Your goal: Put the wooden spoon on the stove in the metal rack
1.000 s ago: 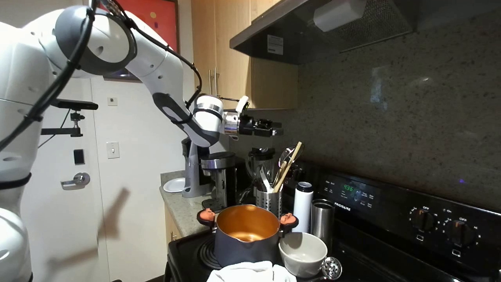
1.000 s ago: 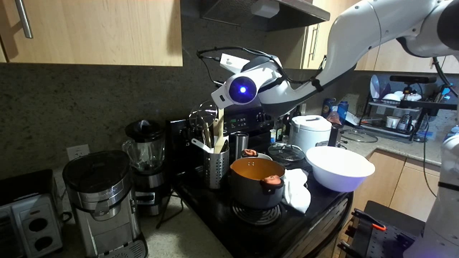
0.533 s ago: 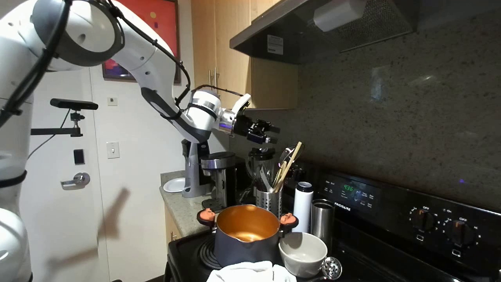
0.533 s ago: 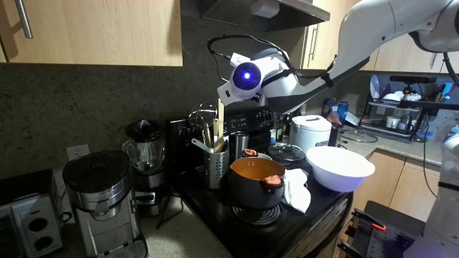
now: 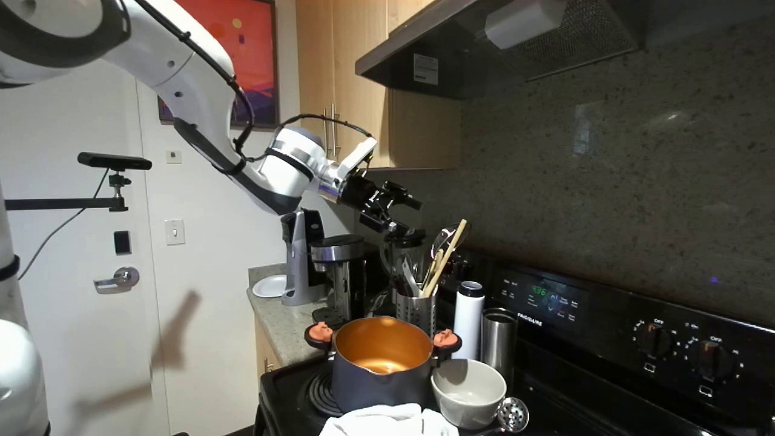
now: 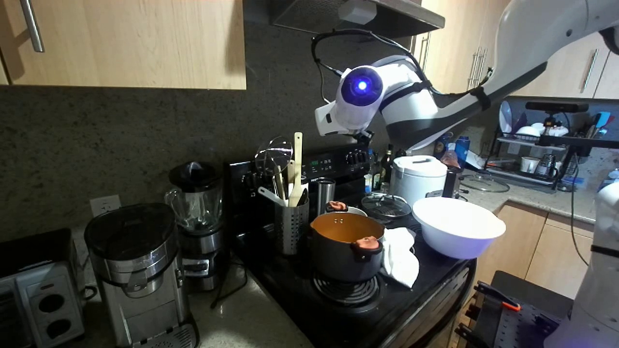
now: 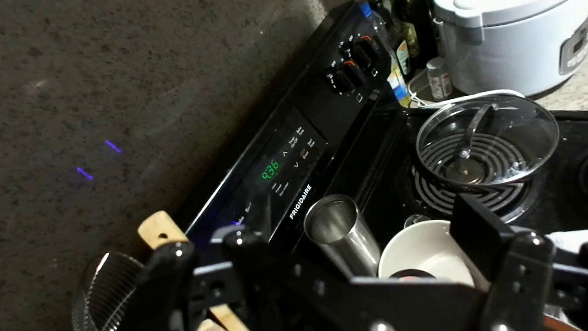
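Note:
The wooden spoon (image 5: pixel 447 257) stands in the metal rack (image 5: pixel 416 312), its pale handle leaning up above the other utensils. In an exterior view the spoon (image 6: pixel 298 159) and the perforated rack (image 6: pixel 290 232) stand at the back corner of the stove (image 6: pixel 271 270). My gripper (image 5: pixel 407 217) is open and empty, above and apart from the spoon, tilted downward. In the wrist view the open fingers (image 7: pixel 363 207) are wide apart. The spoon's handle end (image 7: pixel 161 228) shows at lower left, partly hidden behind the finger linkage. The rack is hidden there. The stove's panel (image 7: pixel 294 156) crosses the view.
An orange-lined pot (image 6: pixel 346 249) stands beside the rack. A white bottle (image 5: pixel 468 318), a steel tumbler (image 5: pixel 499 339) and a pale bowl (image 5: pixel 468 390) stand close by. A blender (image 6: pixel 198 208) is on the counter. The range hood (image 5: pixel 460 54) hangs above.
My arm has drawn back from the rack, leftward in an exterior view, and the gripper has turned and tilted down. Its fingers are still wide apart. The spoon and rack have not moved.

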